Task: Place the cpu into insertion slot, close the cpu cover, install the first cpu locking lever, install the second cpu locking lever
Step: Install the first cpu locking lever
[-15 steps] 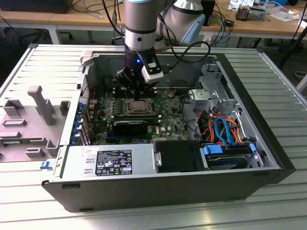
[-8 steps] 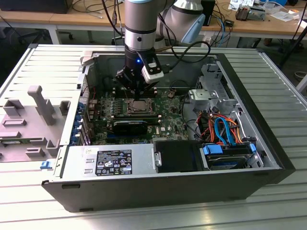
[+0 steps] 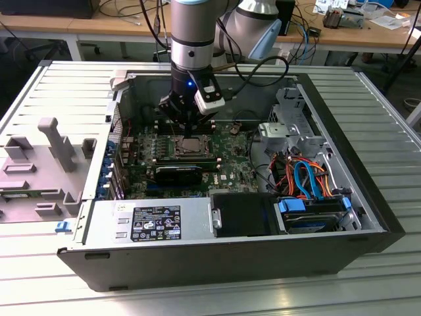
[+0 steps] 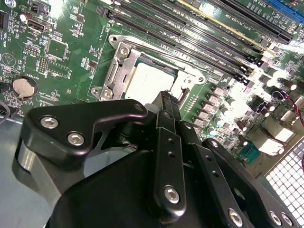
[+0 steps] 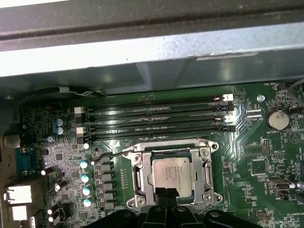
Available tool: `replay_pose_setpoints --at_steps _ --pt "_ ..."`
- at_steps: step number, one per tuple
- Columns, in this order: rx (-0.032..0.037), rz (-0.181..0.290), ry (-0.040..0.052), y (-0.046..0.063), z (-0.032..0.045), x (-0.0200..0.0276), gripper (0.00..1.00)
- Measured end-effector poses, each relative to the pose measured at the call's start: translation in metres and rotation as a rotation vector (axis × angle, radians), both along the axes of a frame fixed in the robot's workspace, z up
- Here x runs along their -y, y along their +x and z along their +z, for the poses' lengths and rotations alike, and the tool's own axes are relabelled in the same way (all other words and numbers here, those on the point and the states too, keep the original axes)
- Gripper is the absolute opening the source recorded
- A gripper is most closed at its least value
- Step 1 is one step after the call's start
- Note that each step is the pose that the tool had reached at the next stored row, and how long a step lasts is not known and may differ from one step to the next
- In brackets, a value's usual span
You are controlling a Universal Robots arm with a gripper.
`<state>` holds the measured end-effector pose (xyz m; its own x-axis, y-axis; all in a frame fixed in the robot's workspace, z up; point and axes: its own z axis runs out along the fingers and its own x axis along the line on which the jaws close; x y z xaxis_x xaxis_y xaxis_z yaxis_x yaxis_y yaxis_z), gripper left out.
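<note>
Arm pose: you have the arm coming almost straight down from above into the open computer case, with the wrist vertical over the rear part of the motherboard.

Gripper position: the gripper hangs low over the processor socket. In both wrist views its tips sit at one edge of the socket. You cannot tell whether they touch the metal.

Fingers: the two black fingers are drawn together with only a thin seam between them, and nothing is held in them.

Cpu: the cpu lies flat in the socket with its silver-grey top facing up. In the second wrist view it shows just beyond the fingertips. In the exterior view it lies directly under the gripper.

Cpu cover: the cpu cover is down, a silver frame lying flat around the chip, which shows through its window. You see the frame's side rail beside the chip in the second wrist view.

Lever: a thin metal lever curves out from the socket's side toward the capacitors. You cannot tell whether it is latched.

Surroundings: the memory slots run along the socket's far side, and a coin battery sits well apart from it. The power supply fills the case's near corner on the exterior view's left.
</note>
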<state>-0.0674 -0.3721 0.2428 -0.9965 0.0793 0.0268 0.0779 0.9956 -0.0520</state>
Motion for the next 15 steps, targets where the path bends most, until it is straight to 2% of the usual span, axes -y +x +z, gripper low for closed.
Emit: replay_pose_setpoints --at_steps 15 --pt "0.0 0.017 0.0 0.0 0.0 0.0 0.11"
